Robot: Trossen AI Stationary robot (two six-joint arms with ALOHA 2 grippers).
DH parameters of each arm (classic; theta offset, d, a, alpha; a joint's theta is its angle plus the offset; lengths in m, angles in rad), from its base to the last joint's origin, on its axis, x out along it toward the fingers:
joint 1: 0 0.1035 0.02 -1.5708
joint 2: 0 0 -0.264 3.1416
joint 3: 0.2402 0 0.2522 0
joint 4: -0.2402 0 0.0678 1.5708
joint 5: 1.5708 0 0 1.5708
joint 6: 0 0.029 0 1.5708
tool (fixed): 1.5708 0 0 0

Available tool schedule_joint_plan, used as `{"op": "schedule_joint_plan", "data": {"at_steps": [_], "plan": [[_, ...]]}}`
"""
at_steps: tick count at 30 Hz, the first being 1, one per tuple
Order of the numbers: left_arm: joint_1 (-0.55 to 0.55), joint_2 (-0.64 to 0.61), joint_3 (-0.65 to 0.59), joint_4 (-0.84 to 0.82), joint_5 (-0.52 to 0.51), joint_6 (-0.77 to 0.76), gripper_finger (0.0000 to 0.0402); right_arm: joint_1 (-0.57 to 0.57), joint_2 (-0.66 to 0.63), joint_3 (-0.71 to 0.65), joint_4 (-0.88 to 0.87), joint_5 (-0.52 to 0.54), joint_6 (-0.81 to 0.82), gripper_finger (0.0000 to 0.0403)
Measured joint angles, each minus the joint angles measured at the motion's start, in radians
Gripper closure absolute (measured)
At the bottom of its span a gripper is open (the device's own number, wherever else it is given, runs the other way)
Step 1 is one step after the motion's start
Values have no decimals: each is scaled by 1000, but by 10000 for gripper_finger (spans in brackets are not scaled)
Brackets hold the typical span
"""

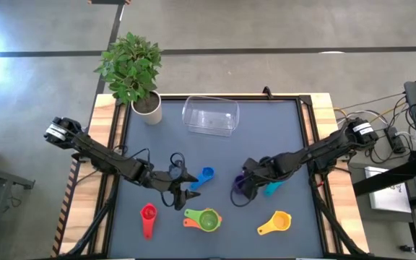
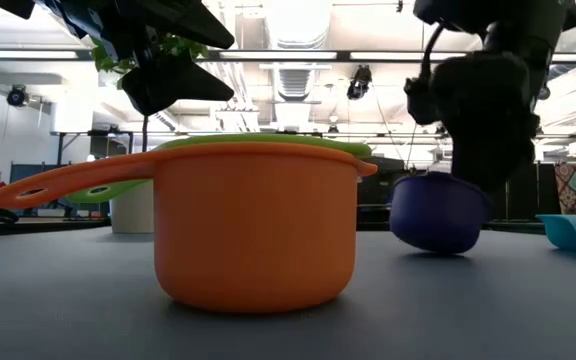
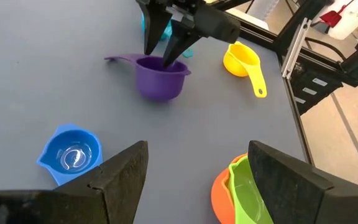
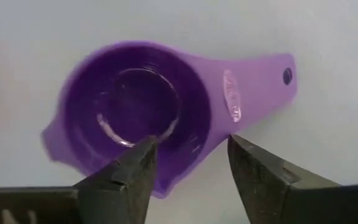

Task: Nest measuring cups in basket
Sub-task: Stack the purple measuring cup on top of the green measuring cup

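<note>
My right gripper (image 1: 244, 182) is open and points down over the purple cup (image 4: 135, 106). One finger (image 4: 143, 163) stands inside the bowl and the other (image 4: 248, 163) outside, by the handle root (image 4: 219, 93); I cannot tell that either touches. The purple cup (image 2: 436, 212) is tipped, leaning on the edge of its base. My left gripper (image 1: 183, 191) hovers open between the blue cup (image 1: 206, 175) and the green cup (image 1: 208, 219), which is nested in the orange cup (image 2: 258, 225). The teal (image 1: 272, 189), yellow (image 1: 276, 222) and red (image 1: 148, 217) cups lie on the table. The clear basket (image 1: 210, 115) stands near the far edge.
A white pot with a green plant (image 1: 148, 107) stands at the far left corner, beside the basket. A raised dark frame (image 1: 305, 108) rims the grey table top. Bare table lies between the basket and the row of cups.
</note>
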Motion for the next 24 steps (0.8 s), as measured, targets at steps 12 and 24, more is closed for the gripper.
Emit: {"op": "schedule_joint_plan", "data": {"at_steps": [12, 24], "plan": [[0, 0, 0, 1, -3, 0, 141, -2, 0, -17, 60, 21, -54, 319], [0, -19, 0, -24, -2, 24, 141, -2, -2, 53, 76, 25, -279, 394]]}}
